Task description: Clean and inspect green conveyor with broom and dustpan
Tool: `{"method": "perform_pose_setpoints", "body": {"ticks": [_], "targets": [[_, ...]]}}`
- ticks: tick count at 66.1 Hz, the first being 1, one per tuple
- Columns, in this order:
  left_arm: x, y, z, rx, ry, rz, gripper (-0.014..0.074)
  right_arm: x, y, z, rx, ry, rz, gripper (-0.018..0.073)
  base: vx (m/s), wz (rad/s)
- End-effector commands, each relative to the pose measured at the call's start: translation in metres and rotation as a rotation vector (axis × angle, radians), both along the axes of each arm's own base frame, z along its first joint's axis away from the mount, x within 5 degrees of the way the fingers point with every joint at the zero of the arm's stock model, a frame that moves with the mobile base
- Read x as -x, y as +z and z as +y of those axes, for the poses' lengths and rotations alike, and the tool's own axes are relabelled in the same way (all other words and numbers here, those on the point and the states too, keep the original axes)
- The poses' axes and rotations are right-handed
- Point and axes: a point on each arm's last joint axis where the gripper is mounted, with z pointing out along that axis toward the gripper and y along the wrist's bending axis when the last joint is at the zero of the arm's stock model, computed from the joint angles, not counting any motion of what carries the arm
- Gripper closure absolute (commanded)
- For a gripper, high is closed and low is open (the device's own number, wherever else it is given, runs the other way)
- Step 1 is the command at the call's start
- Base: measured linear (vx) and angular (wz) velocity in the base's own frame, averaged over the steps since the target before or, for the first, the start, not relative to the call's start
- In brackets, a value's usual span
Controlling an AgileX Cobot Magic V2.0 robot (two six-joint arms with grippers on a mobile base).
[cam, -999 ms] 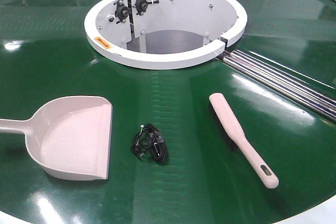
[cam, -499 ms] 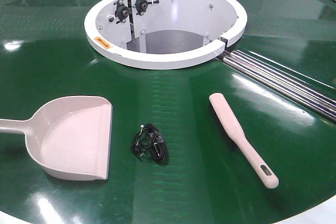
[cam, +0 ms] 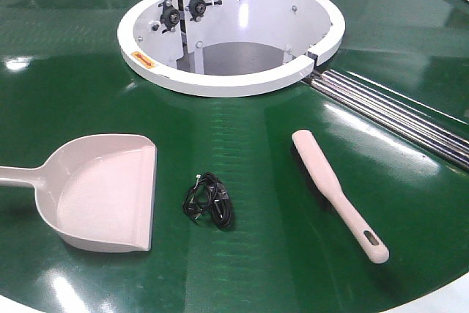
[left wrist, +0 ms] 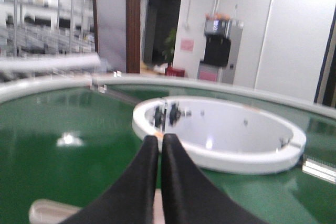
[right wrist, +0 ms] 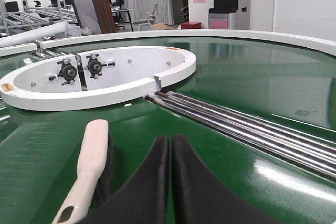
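Beige broom (cam: pixel 333 188) and dustpan (cam: pixel 102 196) lie ungrasped on the green conveyor (cam: pixel 256 137), black cord tangle (cam: pixel 209 199) between them unswept, left gripper (left wrist: pixel 160 150) and right gripper (right wrist: pixel 169 153) pinched together empty.

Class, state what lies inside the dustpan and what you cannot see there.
The dustpan holds nothing: bare beige floor. The tangled black cord lies outside, on the green conveyor. The belt beneath the pan is covered.

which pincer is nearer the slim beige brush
Right. The slim beige plastic brush lies just left of the shut right pincer; the left pincer is by the wide beige-pink plastic dustpan, brush out of its view.
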Motion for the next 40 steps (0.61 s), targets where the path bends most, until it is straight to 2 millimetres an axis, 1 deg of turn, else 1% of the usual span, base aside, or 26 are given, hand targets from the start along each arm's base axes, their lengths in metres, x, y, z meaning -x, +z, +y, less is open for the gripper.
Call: {"method": "perform_pose_setpoints", "body": {"ticks": [1,9,13,18,25,28,40], "targets": [[-0.002,0.034,0.0,-0.009,-0.001,0.023,0.0603,0.001,0.006,0.0,0.007,0.004,-0.084,0.0568,0.0,0.0],[-0.024,0.054,0.001,-0.077,0.018,0.259,0.0603,0.001,0.006,0.0,0.007,0.004,-0.084,0.0568,0.0,0.0],[-0.038,0.061,0.001,-0.095,0.023,0.377,0.0603,0.001,0.006,0.0,0.007,0.004,-0.084,0.0568,0.0,0.0],[-0.056,0.066,0.0,-0.093,0.017,0.479,0.0603,0.001,0.006,0.0,0.007,0.004,-0.084,0.0568,0.0,0.0],[-0.079,0.061,-0.001,-0.093,0.012,0.549,0.0603,0.001,0.006,0.0,0.007,0.004,-0.084,0.0568,0.0,0.0],[-0.085,0.058,-0.001,-0.094,0.011,0.57,0.0603,0.001,0.006,0.0,0.007,0.004,-0.084,0.0568,0.0,0.0],[-0.102,0.044,-0.002,-0.092,0.009,0.68,0.0596,0.001,0.006,0.0,0.007,0.004,-0.084,0.0568,0.0,0.0]]}}
